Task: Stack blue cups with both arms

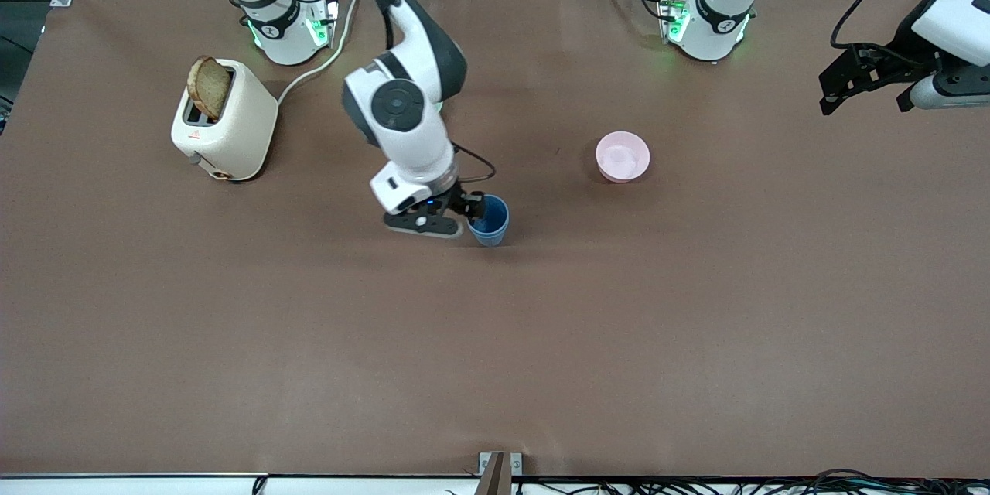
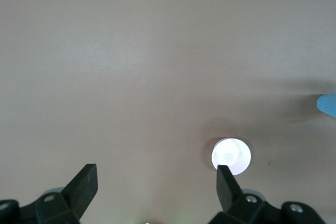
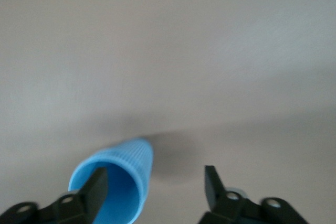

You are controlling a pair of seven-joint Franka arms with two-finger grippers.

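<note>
A blue cup point(image 1: 489, 223) stands upright on the brown table near the middle. No second, separate blue cup shows; I cannot tell whether another is nested in it. My right gripper point(image 1: 472, 210) is well above its rim and open. In the right wrist view the ribbed cup point(image 3: 137, 157) has one finger point(image 3: 96, 184) above its mouth and the other finger point(image 3: 212, 184) outside, well clear of the wall. My left gripper point(image 1: 862, 93) waits open and empty, high over the left arm's end of the table. The left wrist view point(image 2: 156, 170) shows its fingers spread, with an edge of the blue cup point(image 2: 328, 104) at the border.
A pink bowl point(image 1: 623, 156) sits between the cup and the left arm's base; it shows pale in the left wrist view point(image 2: 231, 156). A cream toaster point(image 1: 226, 122) with a slice of bread point(image 1: 209, 87) stands near the right arm's base, its cord point(image 1: 317, 69) running past it.
</note>
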